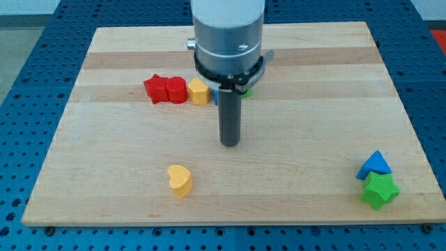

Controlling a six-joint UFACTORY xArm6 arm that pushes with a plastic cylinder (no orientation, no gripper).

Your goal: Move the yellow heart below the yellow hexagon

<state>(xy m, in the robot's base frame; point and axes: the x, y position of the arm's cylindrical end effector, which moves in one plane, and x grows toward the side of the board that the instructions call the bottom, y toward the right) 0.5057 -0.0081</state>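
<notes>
my tip [230, 143], a bare rod gripping nothing, stands at 1 o'clock of the yellow heart [180, 180]; yellow hexagon [199, 90] at 12; heart likely light, rigid, slippery; push its flat side.

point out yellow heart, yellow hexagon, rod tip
yellow heart [180, 180], camera view, top face.
yellow hexagon [199, 90], camera view, top face.
my tip [230, 143], camera view, rod's lower end.

Board [293, 160]: pale wood, visible grain, smooth matt. Yellow heart [180, 180], yellow hexagon [200, 91], red blocks [166, 90], blue triangle [375, 165], green star [380, 190]: matt plastic look. My tip [230, 143]: dark matt rod. Arm housing [228, 31]: grey, smooth, slight sheen.
</notes>
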